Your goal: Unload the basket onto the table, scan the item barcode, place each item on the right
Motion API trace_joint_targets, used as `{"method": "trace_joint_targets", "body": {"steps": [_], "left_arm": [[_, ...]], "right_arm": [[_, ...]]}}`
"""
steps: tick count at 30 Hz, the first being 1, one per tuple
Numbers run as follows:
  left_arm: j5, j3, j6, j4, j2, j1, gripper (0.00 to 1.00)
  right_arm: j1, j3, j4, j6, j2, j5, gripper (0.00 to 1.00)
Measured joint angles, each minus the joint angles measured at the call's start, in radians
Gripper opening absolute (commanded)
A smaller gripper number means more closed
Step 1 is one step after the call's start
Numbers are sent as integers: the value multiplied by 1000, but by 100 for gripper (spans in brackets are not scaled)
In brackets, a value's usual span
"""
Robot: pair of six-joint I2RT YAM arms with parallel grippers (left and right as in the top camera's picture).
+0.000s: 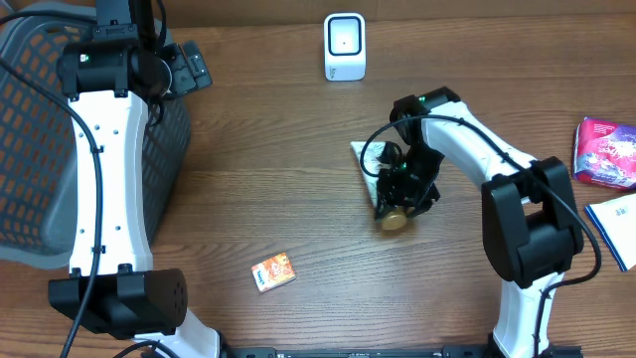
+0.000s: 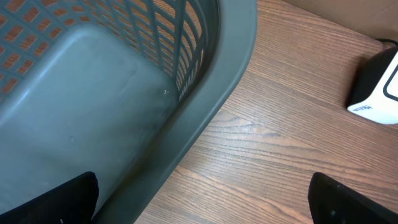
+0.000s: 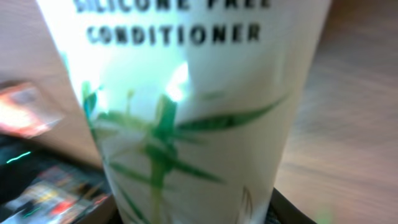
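Conditioner tube fills the right wrist view, its print blurred by closeness. From above, the right tool sits across the tube's cap end and looks clamped on it. The tube is held mid-right just above the tabletop, brown cap toward the front edge. A grip near the cap end probably leaves the other end free for turning the barcode, which I cannot see, toward the scanner at the far edge. Nearer the front lies one orange packet; at the right edge, one purple pouch and one blue-and-white pack. Far left, the left tool hangs, fingers wide apart and empty, over the one basket, likely where scanned goods go.
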Motion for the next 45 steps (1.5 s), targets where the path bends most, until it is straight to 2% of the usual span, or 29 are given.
{"method": "trace_joint_targets", "body": {"steps": [6, 8, 12, 15, 19, 28, 34, 45], "left_arm": [[0, 0, 0, 0, 0, 0, 100], [0, 0, 0, 0, 0, 0, 100], [0, 0, 0, 0, 0, 0, 100], [0, 0, 0, 0, 0, 0, 100], [0, 0, 0, 0, 0, 0, 100], [0, 0, 0, 0, 0, 0, 100], [0, 0, 0, 0, 0, 0, 100], [0, 0, 0, 0, 0, 0, 100]], "right_arm": [[0, 29, -85, 4, -44, -347, 21], [0, 30, -112, 7, -46, -452, 25], [0, 30, -141, 12, -47, -613, 30], [0, 30, -141, 25, -47, -682, 30], [0, 30, -125, 73, -47, -727, 26], [6, 30, -80, 241, -47, -745, 27], [19, 30, -61, 386, -47, -745, 24], [102, 30, -50, 703, -47, -758, 27]]}}
